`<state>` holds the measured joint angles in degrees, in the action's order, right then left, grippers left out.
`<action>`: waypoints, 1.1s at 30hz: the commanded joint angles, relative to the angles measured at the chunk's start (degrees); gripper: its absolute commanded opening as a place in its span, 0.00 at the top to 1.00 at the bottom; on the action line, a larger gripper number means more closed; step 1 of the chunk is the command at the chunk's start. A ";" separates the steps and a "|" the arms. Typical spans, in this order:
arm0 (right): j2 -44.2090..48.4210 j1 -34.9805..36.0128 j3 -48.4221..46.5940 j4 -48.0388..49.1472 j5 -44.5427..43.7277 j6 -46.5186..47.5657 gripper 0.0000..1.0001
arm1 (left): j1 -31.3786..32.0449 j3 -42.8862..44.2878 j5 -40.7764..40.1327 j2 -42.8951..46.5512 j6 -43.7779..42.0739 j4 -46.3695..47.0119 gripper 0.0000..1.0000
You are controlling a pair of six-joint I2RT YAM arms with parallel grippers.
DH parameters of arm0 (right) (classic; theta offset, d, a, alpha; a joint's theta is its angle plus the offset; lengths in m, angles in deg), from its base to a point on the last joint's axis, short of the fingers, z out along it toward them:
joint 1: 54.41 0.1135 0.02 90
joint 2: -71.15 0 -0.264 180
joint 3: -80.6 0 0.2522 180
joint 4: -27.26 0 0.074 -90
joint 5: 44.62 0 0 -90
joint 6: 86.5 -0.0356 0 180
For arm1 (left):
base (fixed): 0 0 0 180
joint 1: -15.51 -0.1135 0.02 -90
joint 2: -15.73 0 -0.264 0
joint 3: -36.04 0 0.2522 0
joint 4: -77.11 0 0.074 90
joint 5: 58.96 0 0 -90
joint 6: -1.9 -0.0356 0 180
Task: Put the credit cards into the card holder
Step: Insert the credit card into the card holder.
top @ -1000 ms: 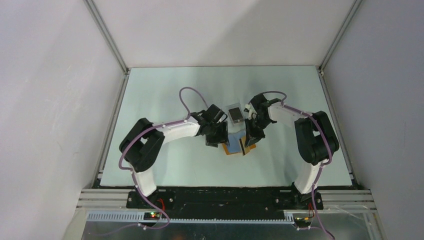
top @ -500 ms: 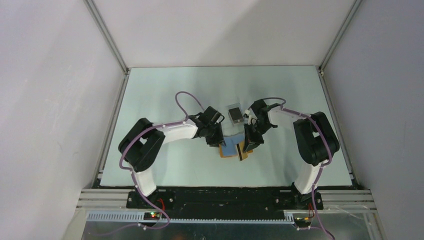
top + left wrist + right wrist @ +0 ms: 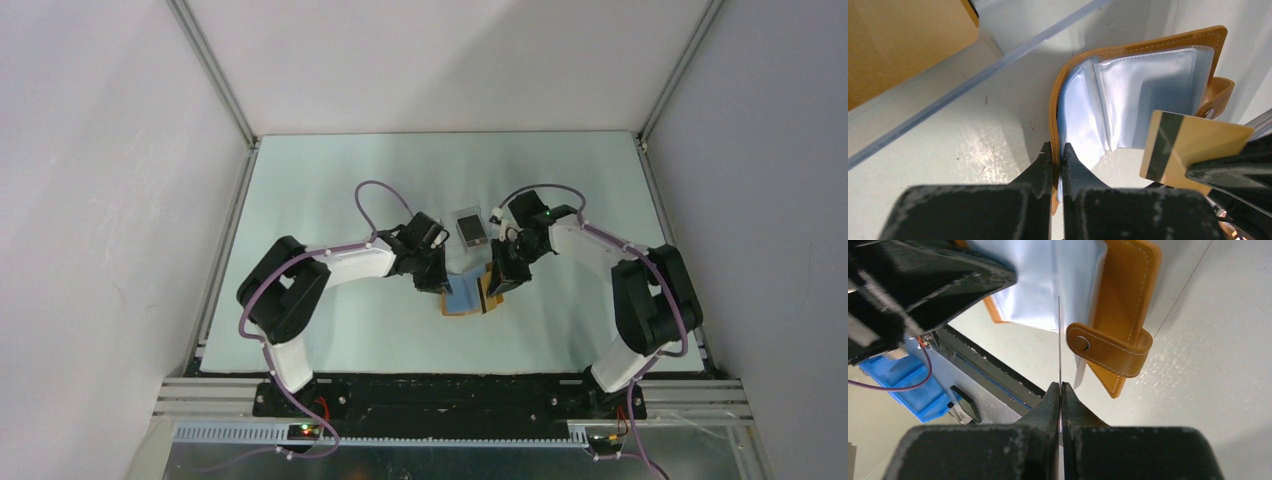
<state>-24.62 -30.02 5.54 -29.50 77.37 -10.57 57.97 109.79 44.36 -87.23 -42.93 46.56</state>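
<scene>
- Card holder (image 3: 463, 300) lies open near the middle of the bench (image 3: 330, 180), a bit toward the near edge. It is orange, with clear pockets inside and a strap with a snap on its right half.
- Left pincer (image 3: 1058, 162) is pinched tight on the left edge of the card holder, with the orange cover between its tips.
- Right pincer (image 3: 1060, 387) is pinched tight on a thin tan card (image 3: 1198, 150) with a black stripe. The card stands on its edge, just beside the strap.
- The card's front end is up in the air, outside the clear pockets.
- Clear box (image 3: 470, 228) with a dark middle sits just behind the card holder, toward the far edge.
</scene>
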 commanded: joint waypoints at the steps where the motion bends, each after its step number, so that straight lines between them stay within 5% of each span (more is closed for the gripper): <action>1: 3.58 0.71 -2.02 -0.14 1.69 1.27 1.00 | 0.01 0.05 1.45 2.50 -3.08 -0.99 1.00; 14: -3.35 6.08 -7.04 0.52 0.04 0.18 1.00 | 0.05 1.23 2.89 3.69 -3.14 -2.23 1.00; 20: -7.54 5.71 -9.10 -2.22 -7.43 1.62 1.00 | 0.20 0.62 4.18 3.64 -4.83 -2.24 1.00; 28: -8.73 1.08 -5.00 1.00 -3.48 2.06 1.00 | 0.22 0.09 4.50 2.86 -5.88 -2.19 1.00; 29: -8.73 0.74 -4.39 1.13 -3.17 2.09 1.00 | 0.18 0.28 4.34 2.85 -5.93 -2.23 0.99; 33: -8.84 -0.17 -2.83 1.42 -2.58 2.42 1.00 | 0.08 0.81 2.87 3.29 -5.76 -3.80 0.69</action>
<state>-33.21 -29.22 1.08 -28.67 75.33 -9.69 58.03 109.79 47.95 -86.13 -47.09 44.98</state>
